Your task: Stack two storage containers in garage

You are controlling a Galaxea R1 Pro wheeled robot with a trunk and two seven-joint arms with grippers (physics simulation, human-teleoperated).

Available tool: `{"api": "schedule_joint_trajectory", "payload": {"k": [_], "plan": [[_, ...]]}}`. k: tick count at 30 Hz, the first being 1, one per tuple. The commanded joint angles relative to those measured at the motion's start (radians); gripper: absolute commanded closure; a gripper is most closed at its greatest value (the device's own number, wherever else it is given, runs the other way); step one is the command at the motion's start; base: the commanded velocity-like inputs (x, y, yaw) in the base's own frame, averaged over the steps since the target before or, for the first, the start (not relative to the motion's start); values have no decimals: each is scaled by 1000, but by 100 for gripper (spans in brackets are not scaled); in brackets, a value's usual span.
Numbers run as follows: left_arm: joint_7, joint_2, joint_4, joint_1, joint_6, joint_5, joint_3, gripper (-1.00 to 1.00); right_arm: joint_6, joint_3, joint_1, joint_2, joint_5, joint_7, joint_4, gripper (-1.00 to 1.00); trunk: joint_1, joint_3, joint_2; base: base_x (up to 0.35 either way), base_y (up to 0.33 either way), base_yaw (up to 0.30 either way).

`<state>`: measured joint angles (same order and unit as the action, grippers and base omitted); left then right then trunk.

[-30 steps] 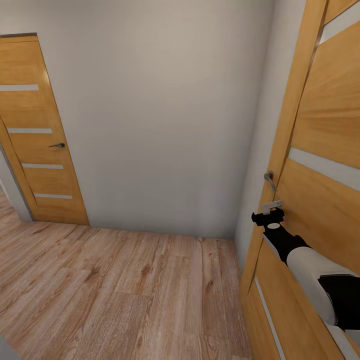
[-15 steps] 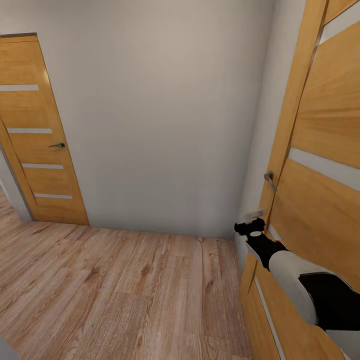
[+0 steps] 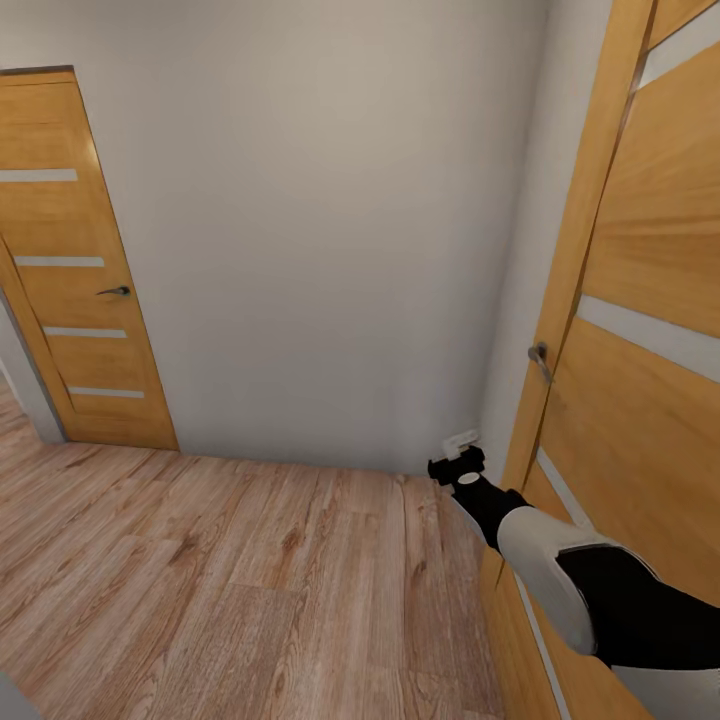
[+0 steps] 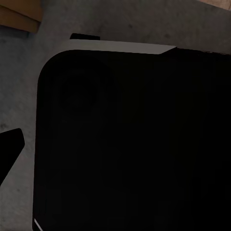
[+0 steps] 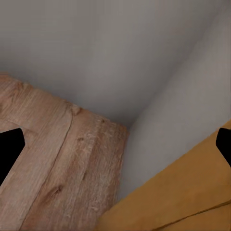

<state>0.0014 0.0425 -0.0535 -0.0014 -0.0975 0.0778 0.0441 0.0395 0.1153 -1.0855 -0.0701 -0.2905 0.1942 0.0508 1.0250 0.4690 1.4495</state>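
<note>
1. One gripper in head view: right gripper (image 3: pixel 462 443) was wide open per wrist cam, fingertips (image 5: pixel 9 147) far apart, holding nothing, touching nothing, near door (image 3: pixel 640 400) edge, below handle (image 3: pixel 539 356).
2. Left gripper state: can't tell, black body blocked cam.
3. Wood-plank floor (image 3: pixel 230 560), white wall (image 3: pixel 320 220), 2nd door (image 3: pixel 70 270) far left.

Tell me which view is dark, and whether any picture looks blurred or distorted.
Left wrist view: nearly black, a dark body blocks it. Right wrist view: soft, blurred wall and floor. Head view: evenly lit, the right door leans from wide-angle distortion.
</note>
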Motion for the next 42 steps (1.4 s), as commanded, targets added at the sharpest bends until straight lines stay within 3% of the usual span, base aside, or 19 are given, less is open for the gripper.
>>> {"api": "schedule_joint_trajectory", "payload": {"k": [1,8,15,19,22,23,25,28,33,42], "plan": [[0,0,0,0,-2,7,3,-100,2,8,-1,0,-2,5,-5,-100,0,1,1,0,0,0],[0,0,0,0,-2,8,3,-100,41,9,7,-4,-7,3,-64,-100,0,1,1,0,0,0],[0,0,0,0,-2,7,3,-100,65,8,81,-15,-57,-10,-80,-100,0,1,1,0,0,0],[0,0,0,0,-2,7,3,-100,82,3,120,-17,-59,-24,-82,-100,0,1,1,0,0,0],[0,0,0,0,-2,7,3,-100,86,-6,144,-15,-36,-34,-83,-100,0,1,1,0,0,0],[0,0,0,0,-2,8,3,-100,86,-9,156,-13,-11,-45,-83,-100,0,1,1,0,0,0],[0,0,0,0,-2,7,3,-100,82,-13,178,-11,33,-84,-83,-100,0,1,1,0,0,0],[0,0,0,0,-2,7,3,-100,75,-14,196,-9,57,-143,-84,-100,0,1,1,0,0,0],[0,0,0,0,-2,7,3,-100,70,-15,221,-7,69,-198,-84,-100,0,1,1,0,0,0],[0,0,0,0,-2,7,3,-100,63,-15,266,-8,71,-208,-84,-100,0,1,1,0,0,0]]}}
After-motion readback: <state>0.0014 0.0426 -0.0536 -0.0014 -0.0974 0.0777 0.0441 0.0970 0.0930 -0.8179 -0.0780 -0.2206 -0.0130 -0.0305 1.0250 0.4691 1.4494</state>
